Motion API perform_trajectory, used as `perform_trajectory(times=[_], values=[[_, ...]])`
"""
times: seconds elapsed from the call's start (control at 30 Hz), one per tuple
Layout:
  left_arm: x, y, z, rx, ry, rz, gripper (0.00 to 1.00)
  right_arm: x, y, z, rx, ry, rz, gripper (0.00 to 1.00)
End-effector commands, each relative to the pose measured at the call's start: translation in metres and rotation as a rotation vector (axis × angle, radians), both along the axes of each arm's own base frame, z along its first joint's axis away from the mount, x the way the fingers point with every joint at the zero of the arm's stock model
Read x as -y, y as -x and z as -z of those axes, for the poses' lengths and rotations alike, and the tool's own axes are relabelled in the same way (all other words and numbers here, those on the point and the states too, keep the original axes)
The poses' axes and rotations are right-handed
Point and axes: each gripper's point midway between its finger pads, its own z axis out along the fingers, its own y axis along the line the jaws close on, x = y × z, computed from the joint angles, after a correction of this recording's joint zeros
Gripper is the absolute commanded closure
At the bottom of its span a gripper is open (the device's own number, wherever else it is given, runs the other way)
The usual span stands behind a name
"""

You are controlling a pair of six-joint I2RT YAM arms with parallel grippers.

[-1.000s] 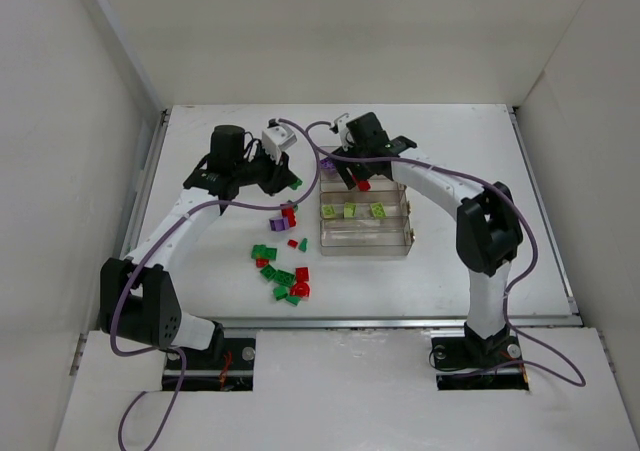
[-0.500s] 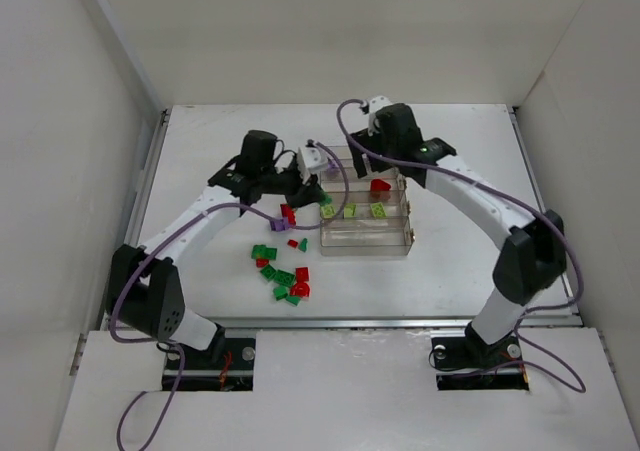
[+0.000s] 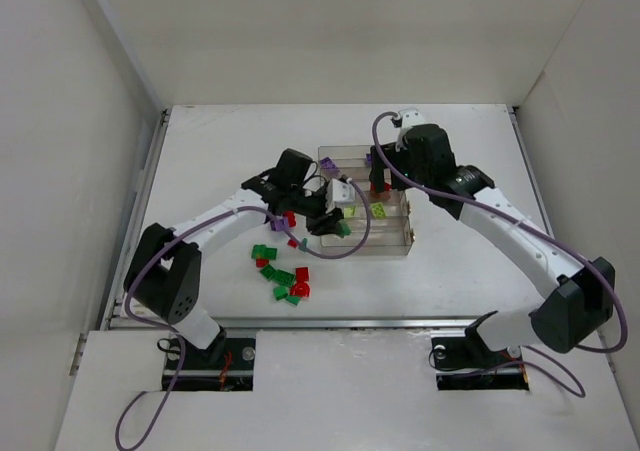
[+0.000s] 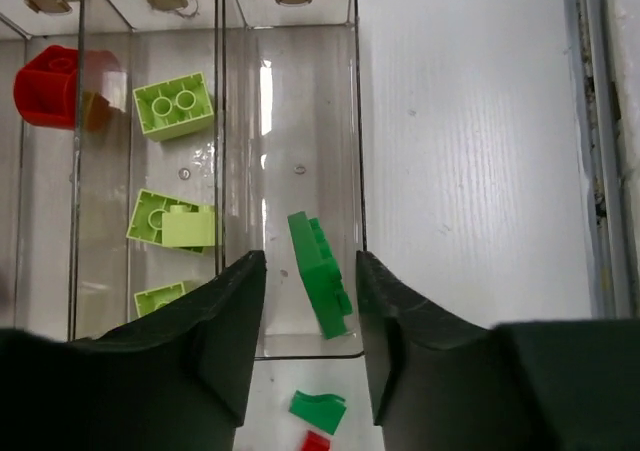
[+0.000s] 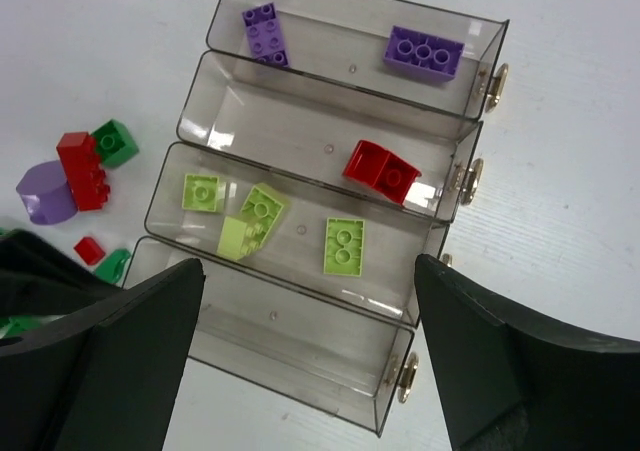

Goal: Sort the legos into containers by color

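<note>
Looking down past my left hand (image 4: pixel 307 283), I see its two dark fingers parted a little with nothing pinched between them. The small dark green studded plastic brick (image 4: pixel 320 271) is falling, free of both pads, into the outermost lane of the clear smoky four-lane plastic tray (image 5: pixel 487 71), beside the lane of lime-green bricks (image 4: pixel 172 106). My right hand (image 5: pixel 310 269) hangs above the tray, spread wide and empty. More red and green bricks (image 3: pixel 285 281) are scattered on the white table (image 3: pixel 460 261) just off the tray's end. I judge these bricks to be very light, hard and slick, so they are likely to skid or flip under a glancing touch. I would pinch one across its flat side walls, low down, rather than on its studs.
</note>
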Motion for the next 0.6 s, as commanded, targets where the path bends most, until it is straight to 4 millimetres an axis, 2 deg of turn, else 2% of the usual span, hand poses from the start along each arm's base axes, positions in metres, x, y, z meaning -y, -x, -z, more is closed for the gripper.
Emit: perform_trajectory(times=[0.0, 0.07, 0.1, 0.2, 0.23, 0.3, 0.37, 0.4, 0.47, 0.5, 0.53, 0.57], values=[[0.003, 0.006, 0.007, 0.041, -0.020, 0.069, 0.60, -0.004, 0.009, -0.019, 0.048, -0.050, -0.001, 0.09], [0.002, 0.016, 0.012, 0.018, -0.050, 0.100, 0.38, -0.007, 0.012, -0.023, 0.056, -0.056, -0.011, 0.09], [0.004, 0.019, 0.011, 0.024, -0.053, 0.119, 0.21, -0.007, 0.012, -0.023, 0.056, -0.056, -0.011, 0.08], [0.004, 0.019, 0.011, 0.018, -0.060, 0.107, 0.04, -0.011, 0.013, -0.028, 0.065, -0.062, -0.020, 0.06], [0.003, 0.012, 0.008, 0.041, -0.063, 0.075, 0.00, -0.011, 0.013, -0.022, 0.049, -0.051, -0.020, 0.06], [0.007, 0.001, -0.015, 0.065, -0.016, 0.021, 0.00, -0.019, 0.009, -0.034, 0.072, -0.056, -0.037, 0.06], [-0.001, -0.015, -0.036, 0.056, 0.024, -0.064, 0.00, -0.032, 0.009, -0.029, 0.055, -0.041, -0.074, 0.06], [-0.010, -0.030, -0.058, 0.033, 0.060, -0.164, 0.00, -0.046, 0.009, -0.029, 0.046, -0.049, -0.111, 0.06], [-0.026, -0.046, -0.083, 0.014, 0.102, -0.281, 0.02, -0.061, 0.008, -0.026, 0.028, -0.062, -0.153, 0.06], [-0.037, -0.056, -0.095, 0.020, 0.128, -0.346, 0.03, -0.075, 0.012, -0.025, 0.010, -0.080, -0.205, 0.06], [-0.052, -0.058, -0.113, 0.043, 0.167, -0.419, 0.03, -0.089, 0.011, -0.034, 0.023, -0.106, -0.244, 0.06], [-0.081, -0.075, -0.119, 0.037, 0.180, -0.586, 0.03, -0.102, 0.006, -0.025, -0.009, -0.123, -0.265, 0.06]])
